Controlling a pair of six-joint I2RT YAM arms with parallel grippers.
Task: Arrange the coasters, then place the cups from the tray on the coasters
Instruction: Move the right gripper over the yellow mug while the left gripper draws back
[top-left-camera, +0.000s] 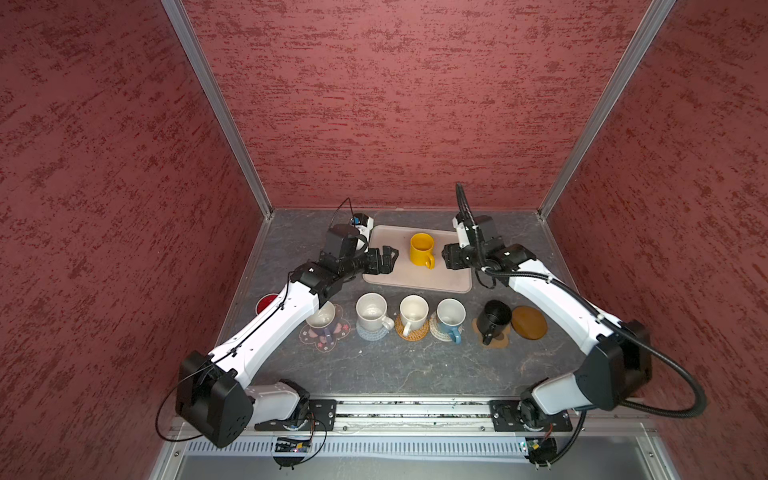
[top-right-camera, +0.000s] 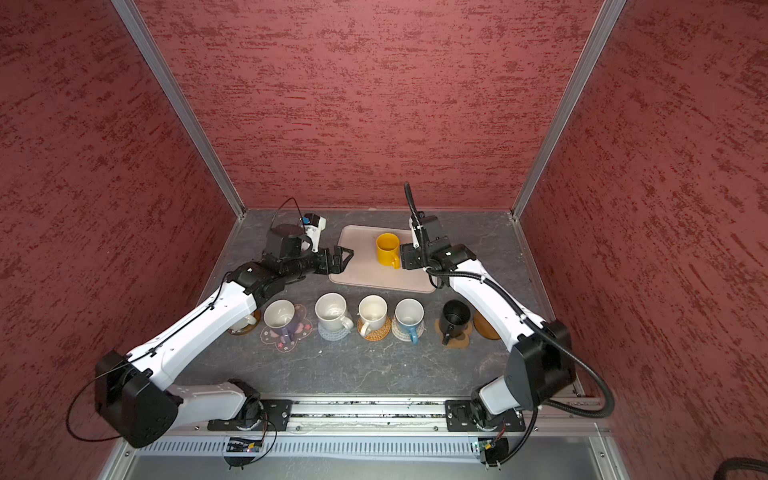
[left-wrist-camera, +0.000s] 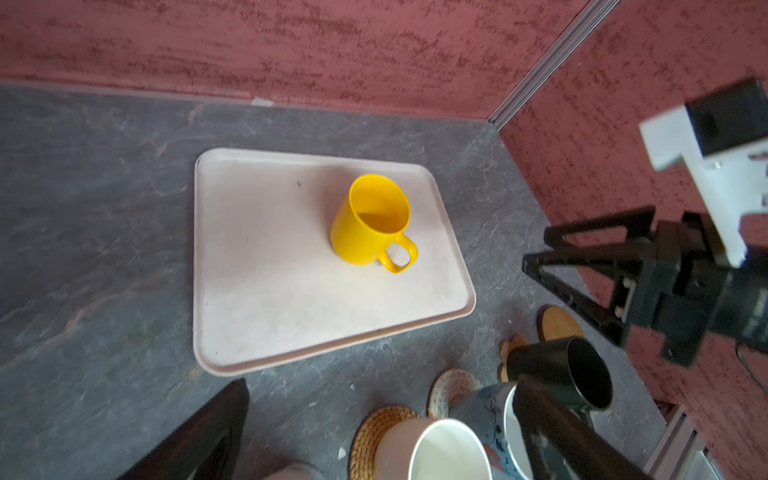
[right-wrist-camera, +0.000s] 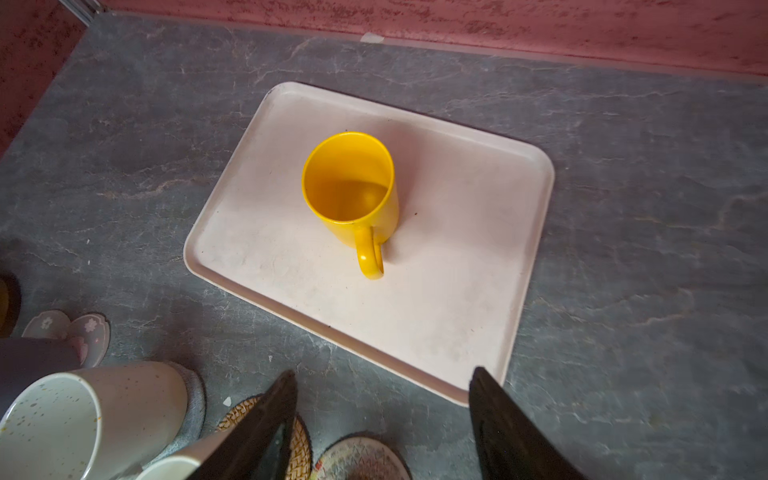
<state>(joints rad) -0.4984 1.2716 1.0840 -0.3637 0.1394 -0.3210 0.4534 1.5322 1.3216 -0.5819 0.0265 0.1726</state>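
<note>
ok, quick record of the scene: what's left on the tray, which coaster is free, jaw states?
tray: one cup left, yellow mug, upright
on coasters: six cups in a row; leftmost, red-inside cup, partly hidden by left arm
free coaster: wooden disc, right end, beside black mug
left gripper: jaws open, empty, at tray's left edge
right gripper: jaws open, empty, right of yellow mug

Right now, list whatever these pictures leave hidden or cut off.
Red-lined cup: in a top view, the left arm covers most of it.
Wooden coaster: in a top view, the right arm covers part.
Blue cup: left wrist view, the left end effector has a finger across it; the bottom edge cuts it.
</note>
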